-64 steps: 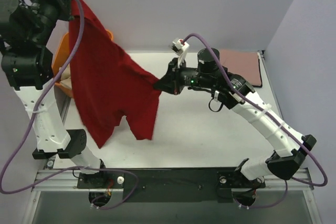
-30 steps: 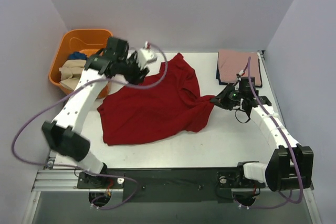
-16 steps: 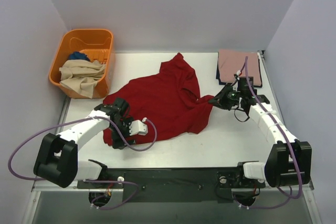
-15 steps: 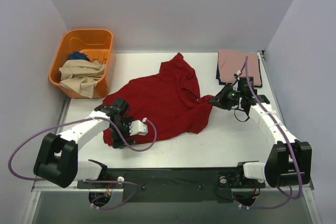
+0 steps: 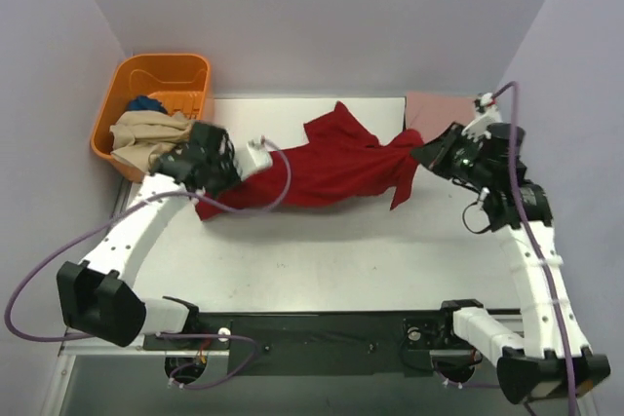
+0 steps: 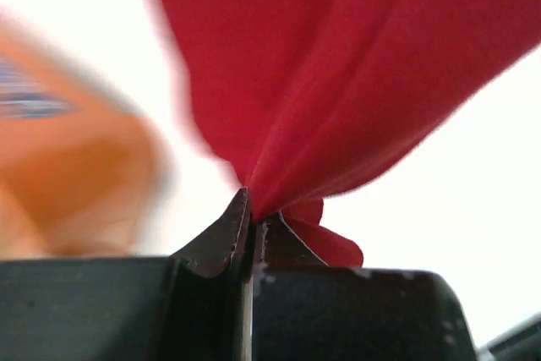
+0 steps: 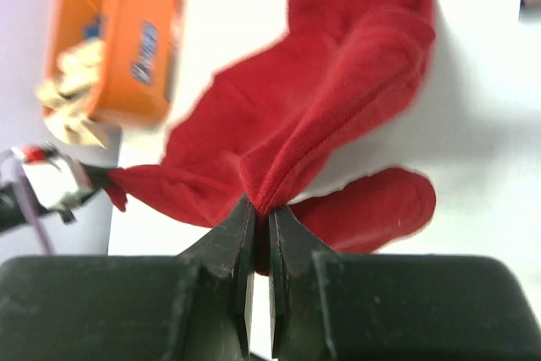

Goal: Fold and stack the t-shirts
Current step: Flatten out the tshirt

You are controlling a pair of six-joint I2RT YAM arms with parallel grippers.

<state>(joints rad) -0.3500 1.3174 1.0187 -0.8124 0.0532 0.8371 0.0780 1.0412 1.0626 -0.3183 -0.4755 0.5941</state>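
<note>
The dark red t-shirt [image 5: 331,168] hangs stretched above the table between both grippers. My left gripper [image 5: 216,182] is shut on its left end, seen pinched in the left wrist view [image 6: 254,209]. My right gripper [image 5: 421,154] is shut on its right end, with cloth pinched between the jaws in the right wrist view [image 7: 260,209]. A flap of the shirt hangs below the right gripper. A dusty pink shirt [image 5: 429,106] lies folded at the back right, partly hidden by the right arm. A beige shirt [image 5: 146,133] and a blue one [image 5: 146,103] lie in the basket.
The orange plastic basket [image 5: 166,70] stands at the back left, close behind the left gripper; it also shows in the right wrist view [image 7: 127,48]. The white table [image 5: 322,250] lies bare in front of the shirt. Purple walls enclose the back and sides.
Both grippers have lifted the red shirt off the table and pulled it taut between them. The left gripper moved from the front left up toward the basket; the right moved back and right.
</note>
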